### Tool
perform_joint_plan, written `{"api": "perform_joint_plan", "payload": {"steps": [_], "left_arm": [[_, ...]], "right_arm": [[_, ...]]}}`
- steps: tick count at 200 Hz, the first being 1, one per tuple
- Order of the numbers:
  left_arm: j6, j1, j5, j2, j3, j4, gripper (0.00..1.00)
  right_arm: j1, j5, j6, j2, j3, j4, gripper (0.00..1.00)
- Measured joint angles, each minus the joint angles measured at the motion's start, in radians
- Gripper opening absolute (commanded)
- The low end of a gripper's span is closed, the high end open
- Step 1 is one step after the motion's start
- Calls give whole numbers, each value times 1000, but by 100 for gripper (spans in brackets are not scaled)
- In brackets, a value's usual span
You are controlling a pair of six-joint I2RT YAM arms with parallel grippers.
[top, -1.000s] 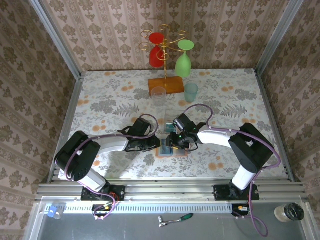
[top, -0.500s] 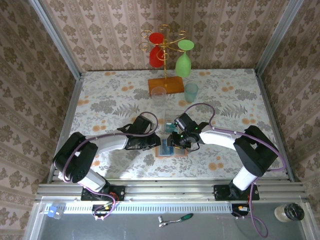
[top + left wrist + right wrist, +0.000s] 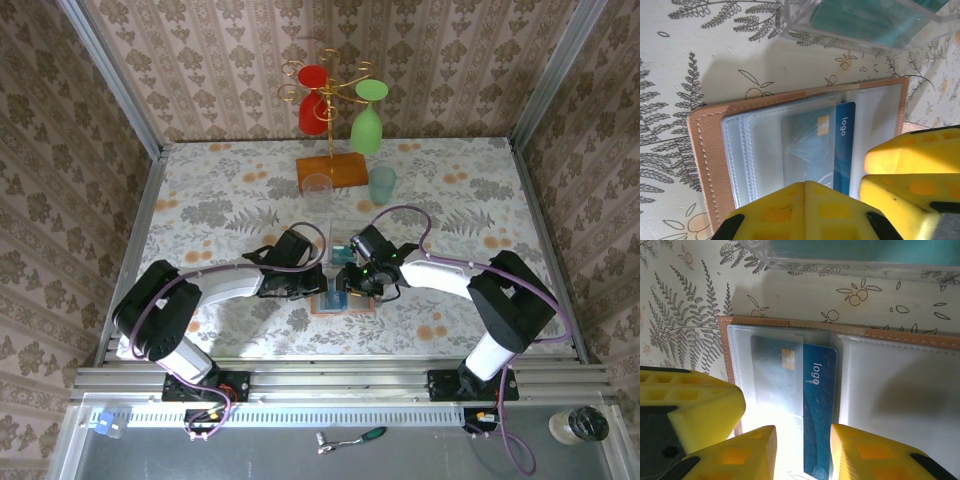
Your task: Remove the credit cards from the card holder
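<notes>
The card holder (image 3: 352,306) lies open on the table, salmon-brown edge (image 3: 704,150) (image 3: 890,335) round clear pockets. One blue credit card (image 3: 843,145) (image 3: 816,400) marked "logo" sticks partway out of a pocket. My left gripper (image 3: 807,184) (image 3: 318,285) is shut, tips together over the pockets at the card's near end; I cannot tell whether they touch. My right gripper (image 3: 802,432) (image 3: 348,280) is open, one finger on each side of the card's exposed blue strip. Each wrist view also catches the other gripper's yellow fingers (image 3: 910,172) (image 3: 690,405).
A clear plastic box (image 3: 345,240) (image 3: 865,20) (image 3: 850,255) holding teal cards stands just beyond the wallet. Farther back are an orange wooden rack base (image 3: 333,168) with a red and a green glass hanging, a clear glass (image 3: 317,187) and a pale green cup (image 3: 382,184).
My left gripper has shut and shifted a little right, onto the wallet's left half. The right arm has barely moved.
</notes>
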Motion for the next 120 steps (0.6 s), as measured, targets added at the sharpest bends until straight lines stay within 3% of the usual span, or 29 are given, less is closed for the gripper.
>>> {"api": "perform_joint_plan", "payload": {"steps": [120], "left_arm": [[7, 0, -6, 32, 1, -16, 4]], "right_arm": [[-2, -4, -3, 24, 0, 6, 34]]}}
